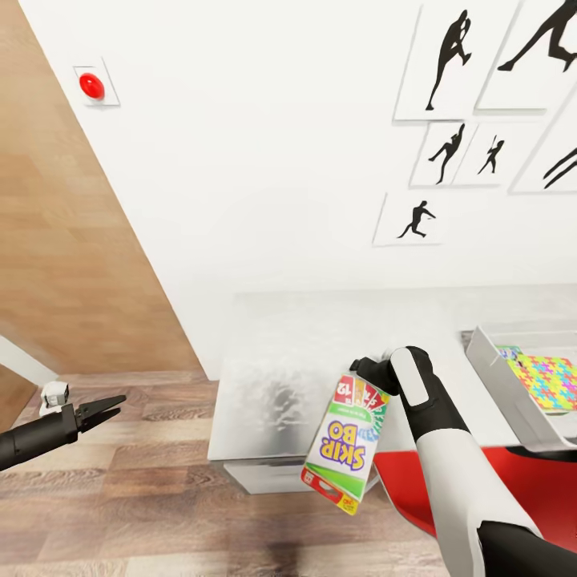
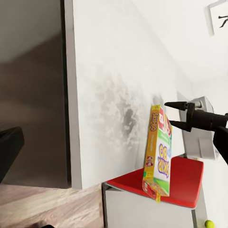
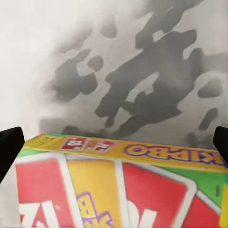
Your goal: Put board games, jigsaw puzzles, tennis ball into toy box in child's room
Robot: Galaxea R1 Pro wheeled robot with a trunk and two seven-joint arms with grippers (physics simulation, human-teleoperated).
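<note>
The right gripper (image 1: 370,370) holds the long Skip-Bo board game box (image 1: 346,443), printed in red, yellow and green. Its black fingers (image 2: 176,105) are closed on the upper end of the box, one on each narrow side. The box hangs down from the fingers, a little tilted, in front of the near edge of the long pale grey table (image 1: 304,369), with its lower end over the wooden floor (image 1: 144,497). In the right wrist view the yellow edge and the red cards of the box are very close to the camera, and the grey table top lies behind it.

At the right end of the table stands the shallow light grey toy box (image 1: 501,385) with flared sides. Inside it lies a flat jigsaw puzzle (image 1: 547,382) with a yellow, pink, blue and green pattern of pieces. The game box is well apart from the toy box.

The left gripper (image 1: 102,409) is low over the floor, far from the table, and its thin dark fingers stand a little open with nothing between them.

Below the table a red flat surface (image 1: 489,473) is visible. On the white wall (image 1: 264,144) hang black silhouette pictures (image 1: 445,60) and a red round button (image 1: 91,84).
</note>
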